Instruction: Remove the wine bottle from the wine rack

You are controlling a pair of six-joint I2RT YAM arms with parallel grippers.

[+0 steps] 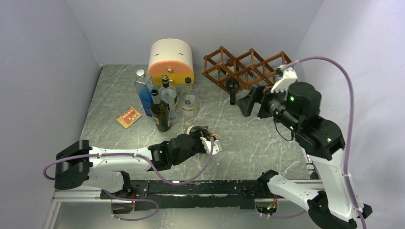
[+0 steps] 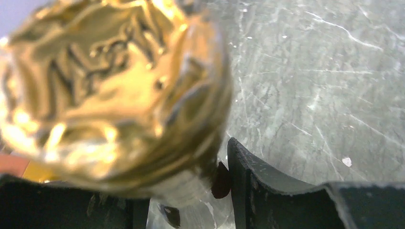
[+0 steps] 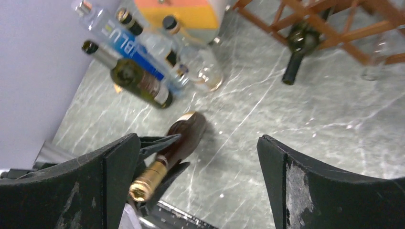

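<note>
The reddish-brown wine rack (image 1: 248, 64) stands at the back right, also in the right wrist view (image 3: 353, 21). A dark wine bottle (image 1: 233, 90) lies in a lower cell with its neck sticking out toward the front (image 3: 297, 47). My right gripper (image 1: 250, 102) is open and empty just in front of the rack (image 3: 197, 143). My left gripper (image 1: 208, 138) is shut on the neck of a brown, gold-foiled wine bottle (image 1: 193, 129) at the table's middle. Its foil cap (image 2: 110, 81) fills the left wrist view, beside my finger (image 2: 267, 191). The right wrist view shows that bottle too (image 3: 184, 138).
A cream-and-orange rounded drawer box (image 1: 171, 59) stands at the back. In front of it is a cluster of upright bottles (image 1: 162, 102), one with a blue label (image 3: 129, 45). A small orange card (image 1: 129, 117) lies at the left. Grey walls close in on both sides.
</note>
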